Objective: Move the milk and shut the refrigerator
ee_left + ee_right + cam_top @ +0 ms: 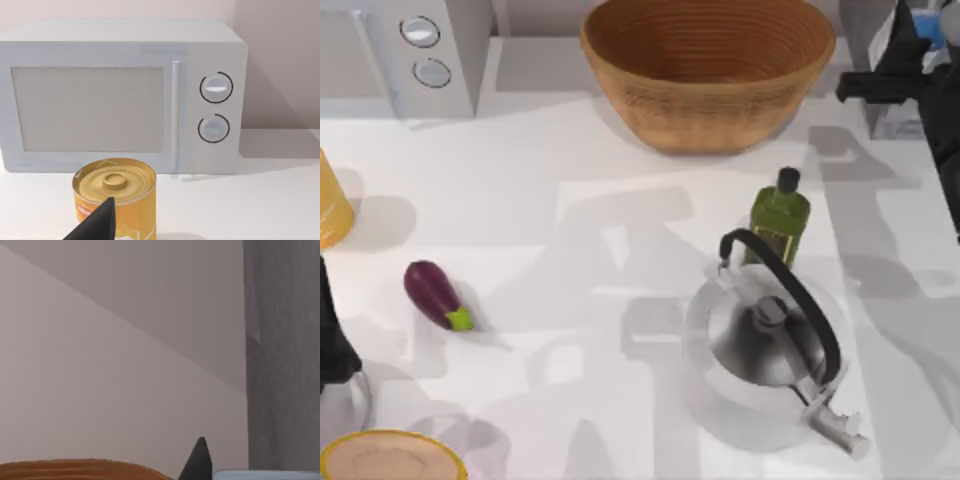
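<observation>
Up at the counter's (570, 180) far right corner, my right gripper (882, 88) hangs beside the grey speckled refrigerator (865, 40), just right of the woven basket (710, 75). A patch of blue by the arm there looks like the top of the milk (932, 22); most of the carton is hidden, and I cannot tell whether the gripper has hold of it or how far open it is. The right wrist view shows the refrigerator's grey wall, the basket's rim along the lower edge and a pale blue strip next to the gripper's dark tip.

Meanwhile my left arm sits at the counter's left edge. Its gripper (95, 227) faces a yellow can (115, 195) standing in front of the microwave (120, 95); how far open it is I cannot tell either.

Elsewhere on the counter, a green bottle (780, 215) stands just behind a steel kettle (765, 345) at right of centre, and an eggplant (435, 293) lies well apart at left.
</observation>
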Controlling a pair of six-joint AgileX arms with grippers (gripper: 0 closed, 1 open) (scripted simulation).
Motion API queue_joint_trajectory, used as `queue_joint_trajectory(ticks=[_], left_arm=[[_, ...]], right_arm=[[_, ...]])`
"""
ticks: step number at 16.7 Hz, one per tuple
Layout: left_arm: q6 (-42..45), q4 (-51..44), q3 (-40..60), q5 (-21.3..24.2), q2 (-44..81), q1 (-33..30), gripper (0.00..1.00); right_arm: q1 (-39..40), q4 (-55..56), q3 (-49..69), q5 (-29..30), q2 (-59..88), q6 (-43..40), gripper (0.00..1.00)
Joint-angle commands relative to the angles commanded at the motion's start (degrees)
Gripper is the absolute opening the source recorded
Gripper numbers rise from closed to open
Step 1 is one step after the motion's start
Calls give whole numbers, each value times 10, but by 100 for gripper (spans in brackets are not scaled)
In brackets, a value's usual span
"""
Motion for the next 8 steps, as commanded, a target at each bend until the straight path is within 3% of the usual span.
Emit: queue_joint_trajectory(ticks=[4,8], left_arm=[[0,0,0,0,0,0,100],[0,0,0,0,0,0,100]], right_arm=[[-120,-10,-103,-101,-62,-14,0],[-175,-12,-153,-142,-86,-28,0]])
